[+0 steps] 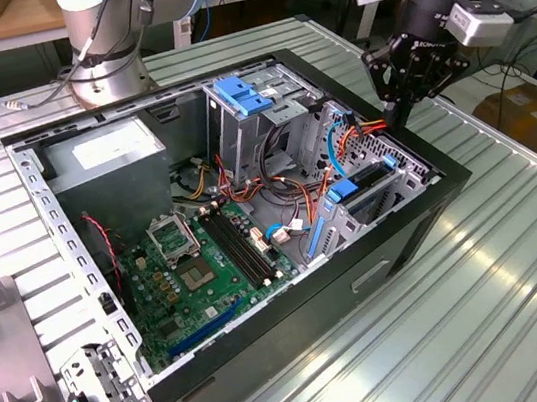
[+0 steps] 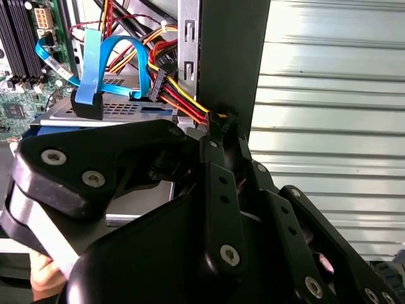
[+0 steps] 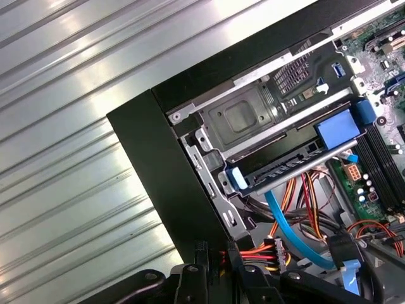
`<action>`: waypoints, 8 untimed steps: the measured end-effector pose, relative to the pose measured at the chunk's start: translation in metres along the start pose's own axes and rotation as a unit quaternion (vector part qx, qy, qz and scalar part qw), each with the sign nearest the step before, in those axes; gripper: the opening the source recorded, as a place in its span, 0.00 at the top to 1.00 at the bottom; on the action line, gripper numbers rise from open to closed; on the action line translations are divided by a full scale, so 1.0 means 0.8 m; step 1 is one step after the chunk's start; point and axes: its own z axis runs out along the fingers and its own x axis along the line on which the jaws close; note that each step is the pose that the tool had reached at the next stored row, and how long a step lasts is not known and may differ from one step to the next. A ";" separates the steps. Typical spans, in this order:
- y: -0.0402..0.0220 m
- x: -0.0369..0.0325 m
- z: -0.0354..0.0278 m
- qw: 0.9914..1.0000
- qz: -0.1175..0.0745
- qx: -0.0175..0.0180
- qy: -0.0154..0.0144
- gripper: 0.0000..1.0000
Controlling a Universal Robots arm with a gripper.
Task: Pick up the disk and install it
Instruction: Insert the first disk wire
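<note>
**Current state**

- The computer case [image 1: 295,308] lies open on the ribbed table [image 1: 527,304].
- The disk [image 1: 364,180] is seated in the drive cage at the front corner of the case. In the first wrist view the disk [image 3: 288,168] stands on edge in a cage slot, with a blue rail piece at each end.
- A blue data cable [image 3: 288,225] and a bundle of red, yellow and black power wires [image 3: 304,190] run inside the case just beside the cage.
- The gripper [image 1: 398,116] is over the rim of the case, next to the cage and apart from the disk. Its fingers are partly open, with the end of the power wires between them.
- In the second wrist view the gripper [image 2: 221,123] has its tip around the power wires at the case wall.
- The motherboard [image 1: 207,261] covers the case floor.
- The grey power supply [image 1: 105,155] occupies the rear corner of the case.
</note>
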 end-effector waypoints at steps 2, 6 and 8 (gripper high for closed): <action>0.0000 0.0001 -0.0030 1.000 0.000 0.002 -0.001 0.83; 0.0001 0.0003 -0.0097 1.000 0.000 0.002 -0.001 0.83; 0.0007 -0.0007 -0.0102 1.000 0.000 0.002 -0.001 0.83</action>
